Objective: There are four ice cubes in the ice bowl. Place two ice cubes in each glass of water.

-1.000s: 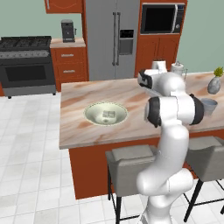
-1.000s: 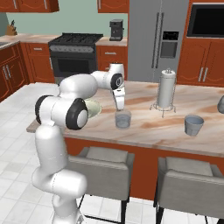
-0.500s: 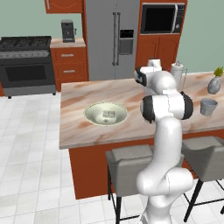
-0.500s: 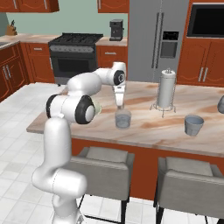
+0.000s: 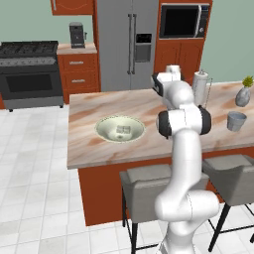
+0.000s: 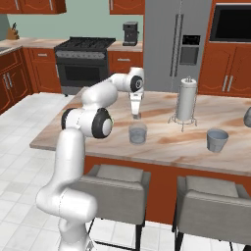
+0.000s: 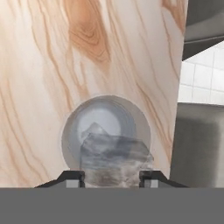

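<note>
swung further over the counter, my gripper (image 7: 110, 178) now pinches an ice cube (image 7: 114, 158) above a glass of water (image 7: 106, 131).

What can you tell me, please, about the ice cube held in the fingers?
The ice cube is a pale, translucent, greyish-white block with faceted faces, looking like cloudy ice. It sits between the two dark fingers, which press on its opposite sides, so the gripper holds it off the counter. In the hand view it hangs directly over the open mouth of a glass, not yet inside. From the right base view it is too small to make out.
</note>
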